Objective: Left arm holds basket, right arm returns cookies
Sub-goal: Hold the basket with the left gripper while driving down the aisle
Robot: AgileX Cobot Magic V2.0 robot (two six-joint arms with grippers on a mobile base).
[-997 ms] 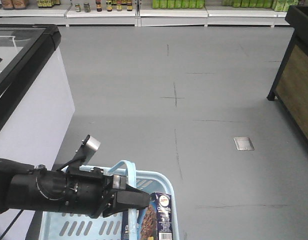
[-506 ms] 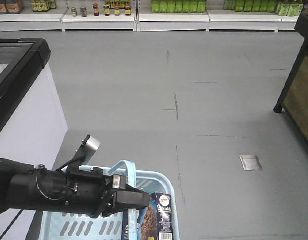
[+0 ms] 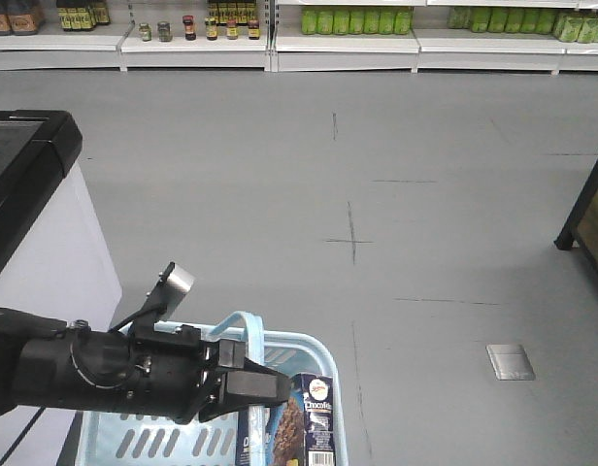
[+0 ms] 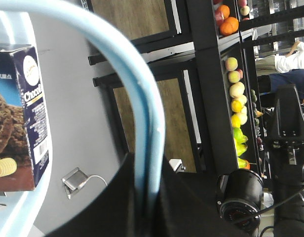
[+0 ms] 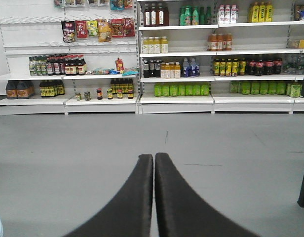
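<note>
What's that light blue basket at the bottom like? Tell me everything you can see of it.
The basket is light blue, plastic by the look of it, with a rounded rim and slots in its wall. Only its upper part shows; the rest runs off the bottom edge. Its curved hoop handle stands up, and the left gripper is shut on it. A dark navy cookie box stands upright inside, by the right-hand corner.

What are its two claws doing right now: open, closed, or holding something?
Left gripper: closed around the basket handle.
Right gripper: closed, nothing between its fingers.
</note>
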